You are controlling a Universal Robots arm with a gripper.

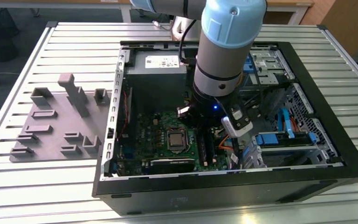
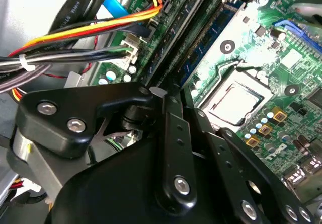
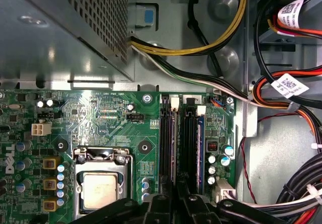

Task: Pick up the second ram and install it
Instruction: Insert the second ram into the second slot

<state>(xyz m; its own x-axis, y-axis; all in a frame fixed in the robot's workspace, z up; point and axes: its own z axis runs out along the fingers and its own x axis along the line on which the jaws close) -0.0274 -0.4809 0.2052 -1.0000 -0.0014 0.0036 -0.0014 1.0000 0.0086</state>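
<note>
The black multi-link gripper (image 3: 177, 204) sits low over the memory slots of the green motherboard (image 3: 100, 123); its jaws are nearly closed. A long blue circuit-board stick, the second ram (image 3: 199, 153), stands on edge in the slot nearest the small capacitors, just beside the black empty slots (image 3: 168, 148). Beyond lie the silver processor socket (image 3: 100, 186), then the grey perforated power supply (image 3: 75, 27) and bundled cables (image 3: 287, 98)
</note>
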